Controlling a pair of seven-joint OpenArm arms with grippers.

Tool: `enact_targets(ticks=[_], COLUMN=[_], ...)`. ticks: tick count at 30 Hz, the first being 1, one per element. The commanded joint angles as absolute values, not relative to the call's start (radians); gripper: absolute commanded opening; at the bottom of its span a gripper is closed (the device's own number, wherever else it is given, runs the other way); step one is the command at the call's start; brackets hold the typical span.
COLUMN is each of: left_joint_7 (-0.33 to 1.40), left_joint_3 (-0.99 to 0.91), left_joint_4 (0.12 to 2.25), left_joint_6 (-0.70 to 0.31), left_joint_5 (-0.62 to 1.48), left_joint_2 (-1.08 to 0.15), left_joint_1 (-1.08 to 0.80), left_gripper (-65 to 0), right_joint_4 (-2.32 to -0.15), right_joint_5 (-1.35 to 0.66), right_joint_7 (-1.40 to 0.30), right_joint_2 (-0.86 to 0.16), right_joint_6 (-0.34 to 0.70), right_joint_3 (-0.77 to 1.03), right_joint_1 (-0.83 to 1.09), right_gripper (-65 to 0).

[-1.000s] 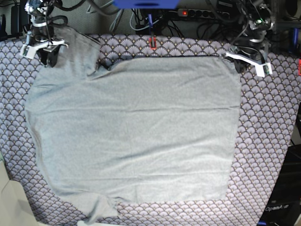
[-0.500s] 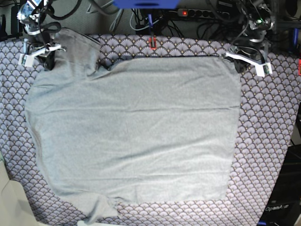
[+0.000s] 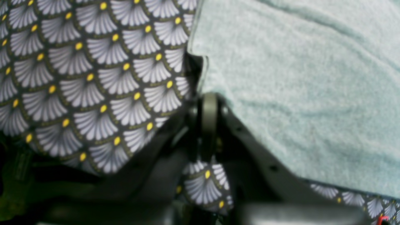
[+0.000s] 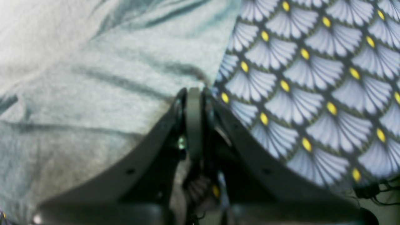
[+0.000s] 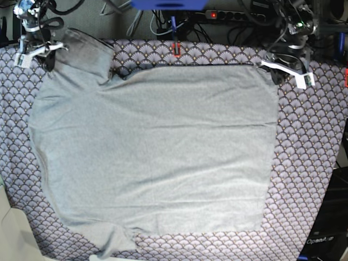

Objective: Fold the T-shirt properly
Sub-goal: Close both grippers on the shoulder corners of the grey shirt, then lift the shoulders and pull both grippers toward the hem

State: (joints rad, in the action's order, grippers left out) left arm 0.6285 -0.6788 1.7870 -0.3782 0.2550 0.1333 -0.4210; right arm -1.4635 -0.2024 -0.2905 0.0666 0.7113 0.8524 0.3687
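The light grey T-shirt [image 5: 152, 147] lies spread flat on the scallop-patterned table cloth [image 5: 310, 163]. One sleeve reaches to the far left corner, another sits at the near edge. My right gripper [image 5: 39, 51] is shut on the far-left sleeve, holding its edge taut. In the right wrist view the closed fingertips [image 4: 193, 93] pinch the shirt's [image 4: 93, 78] edge where it meets the cloth. My left gripper [image 5: 274, 72] sits at the shirt's far right corner. In the left wrist view it [image 3: 208, 98] is shut on the shirt's [image 3: 297, 78] edge.
Behind the table run cables and a power strip with a red light [image 5: 213, 14]. A small red clip [image 5: 176, 50] sits at the table's far edge. The table ends at the right in a dark gap [image 5: 340, 217]. A beige surface [image 5: 11, 234] shows at the near left.
My right gripper has shut on the far-left sleeve and drawn it slightly to the left, stretching the sleeve out. The left gripper and the rest of the shirt have not moved.
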Motion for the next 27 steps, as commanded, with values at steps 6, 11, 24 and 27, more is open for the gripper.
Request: enact_targets(ticks=[6, 11, 24, 27], left_joint_7=[0.605, 0.607, 0.607, 0.607], left_joint_3=[-0.682, -0.682, -0.684, -0.685], left_joint_4=[1.807, 1.857, 1.908, 1.908], left_joint_6=[-0.384, -0.384, -0.378, -0.377], left_joint_5=[0.271, 0.271, 0.271, 0.271], left_joint_2=[0.130, 0.136, 0.137, 0.133], left_joint_1=[-0.417, -0.384, -0.367, -0.332], left_gripper=[-65.0, -65.0, -65.0, -65.0], right_joint_4=[-1.515, -1.662, -1.833, -1.851], right_joint_5=[-0.145, -0.143, -0.142, -0.142], right_joint_7=[-0.378, -0.380, -0.515, -0.515], right_joint_2=[0.077, 0.108, 0.105, 0.107], right_joint_6=[0.698, 0.698, 0.698, 0.698], right_joint_3=[0.857, 0.843, 0.823, 0.792], right_joint_1=[0.369, 0.360, 0.298, 0.282], right_gripper=[-65.0, -65.0, -65.0, -65.0])
